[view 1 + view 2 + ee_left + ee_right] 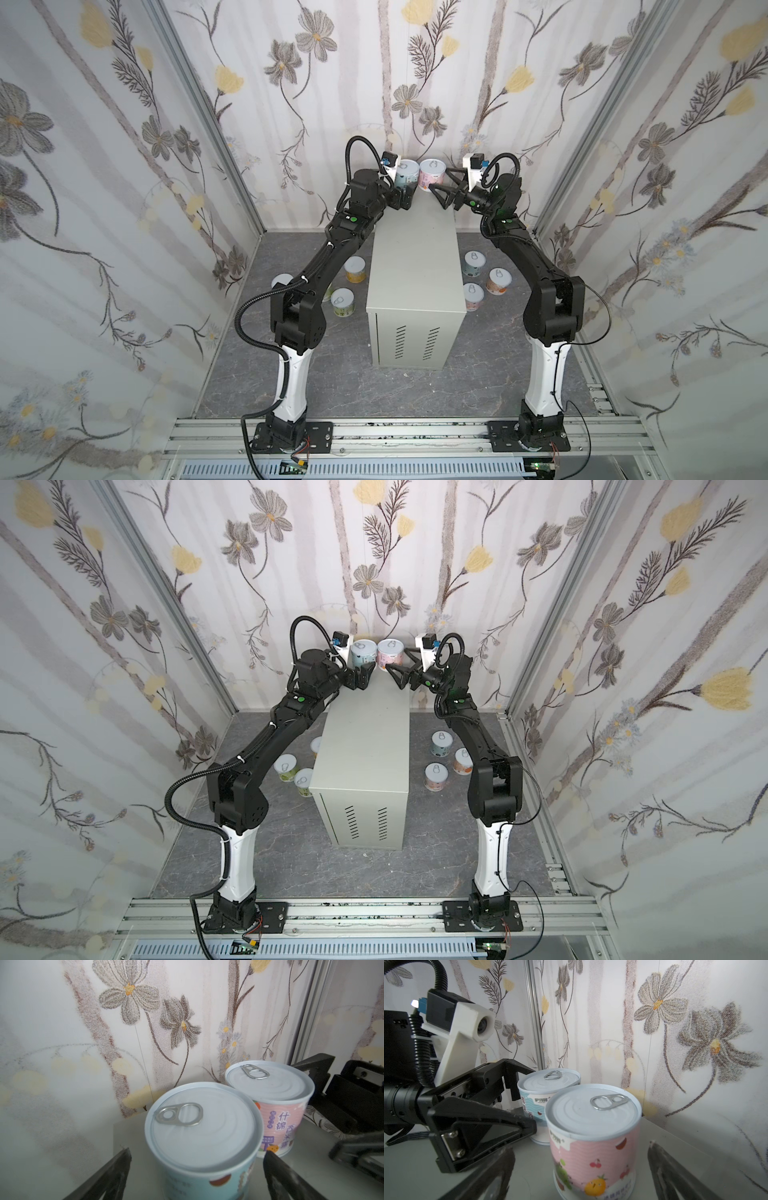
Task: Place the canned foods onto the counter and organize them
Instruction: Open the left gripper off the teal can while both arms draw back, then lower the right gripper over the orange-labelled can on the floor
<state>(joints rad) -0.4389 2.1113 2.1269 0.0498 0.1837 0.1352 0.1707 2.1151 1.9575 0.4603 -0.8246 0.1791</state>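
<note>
**Two tins upright at the tabletop's far edge**

The pale blue tin (406, 174) and the pink tin (432, 176), labelled 什锦西米露, stand side by side on the tabletop (415, 249) by the wall, axes vertical and pull-tabs up. The left end effector (196, 1154) and right end effector (580, 1148) gape wide, each flanking its tin and gripping nothing.

Blue can (406, 174), pink can (432, 176) atop counter (415, 257)
</note>
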